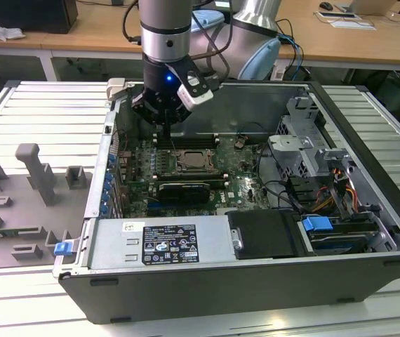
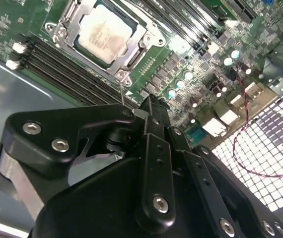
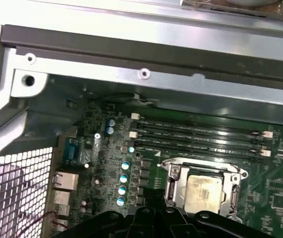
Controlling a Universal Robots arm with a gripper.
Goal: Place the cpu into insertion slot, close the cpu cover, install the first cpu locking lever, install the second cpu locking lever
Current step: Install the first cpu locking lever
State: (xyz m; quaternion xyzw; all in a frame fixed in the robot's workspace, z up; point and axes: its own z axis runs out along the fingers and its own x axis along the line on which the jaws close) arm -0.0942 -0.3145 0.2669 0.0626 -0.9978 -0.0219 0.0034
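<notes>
The black end effector [image 2: 150, 103], its fingers drawn together with nothing evident between them, hangs low just beside a thin silver wire lever [image 2: 122, 94], probably placed there to work that lever. Beyond it, the small square cpu [image 2: 104, 32] with its pale silvery-beige top sits in the dark square insertion slot [image 3: 183, 191], and the thin silver cpu cover [image 2: 140, 47] lies shut around it. In the exterior view the end effector stands at 10 o'clock of the cpu. Between 7 and 8 o'clock, a white sticker [image 1: 168, 243] on the grey power-supply box [image 1: 109, 246] carries print that cannot be made out.

Exterior view high over case [image 1: 256, 288], wrist views close, sharing cpu [image 2: 104, 32] [image 3: 203, 191]
</notes>
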